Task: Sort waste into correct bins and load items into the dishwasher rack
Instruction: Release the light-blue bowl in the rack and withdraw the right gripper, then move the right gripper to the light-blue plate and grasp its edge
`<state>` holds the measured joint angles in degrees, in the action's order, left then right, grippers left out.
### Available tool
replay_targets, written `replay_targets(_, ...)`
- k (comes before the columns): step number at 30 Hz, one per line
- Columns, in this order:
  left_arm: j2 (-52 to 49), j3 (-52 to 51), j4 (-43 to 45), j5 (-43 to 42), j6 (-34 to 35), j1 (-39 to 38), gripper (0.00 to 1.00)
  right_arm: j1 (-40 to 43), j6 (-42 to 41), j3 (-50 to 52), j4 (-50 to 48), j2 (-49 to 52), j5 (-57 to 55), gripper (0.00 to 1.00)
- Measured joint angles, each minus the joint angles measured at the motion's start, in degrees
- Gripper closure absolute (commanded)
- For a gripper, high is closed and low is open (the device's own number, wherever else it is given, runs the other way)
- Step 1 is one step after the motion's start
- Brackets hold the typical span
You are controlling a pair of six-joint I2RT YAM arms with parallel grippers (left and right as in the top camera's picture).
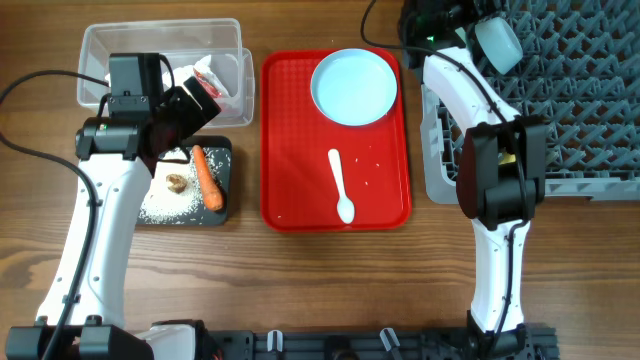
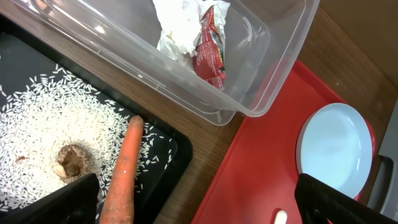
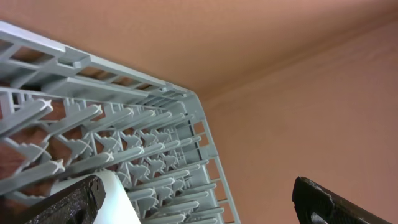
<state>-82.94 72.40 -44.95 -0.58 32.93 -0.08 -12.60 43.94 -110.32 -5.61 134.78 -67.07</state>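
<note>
The clear tub (image 1: 100, 45) holds crumpled white paper with a red wrapper (image 2: 202, 37). The black tray (image 1: 222, 150) holds rice grains (image 2: 43, 124), an orange carrot piece (image 1: 206, 178) and a brown scrap (image 1: 177, 183). My left gripper (image 1: 195, 100) hangs open and empty over the tray's far edge. The pale-blue plate (image 1: 354, 86) and white spoon (image 1: 341, 186) lie on the red serving tray (image 1: 290, 130). My right gripper (image 1: 480, 30) is open over the grey rack (image 1: 570, 90), with a pale bowl (image 1: 497, 42) beside one finger (image 3: 196, 183). I cannot tell which bowl it is.
The rack's pegs (image 3: 124, 143) fill the left of the right wrist view. A bit of yellow (image 1: 507, 157) shows in the rack behind my right arm. Bare wooden table lies in front of the trays. No rice grains lie on the red tray.
</note>
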Motion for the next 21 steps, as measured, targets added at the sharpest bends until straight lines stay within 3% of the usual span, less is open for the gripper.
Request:
replay_targets(13, 0.00, 0.00, -0.02, 0.00, 0.00, 0.00, 0.00, -7.37, -2.97, 0.04, 3.54, -5.07, 6.93, 0.00)
replay_targets(21, 0.00, 0.00, 0.00, 0.00, 0.00, 0.00, 0.00, -12.74, -18.53, -0.02, 25.38, -7.78, 18.21, 0.00)
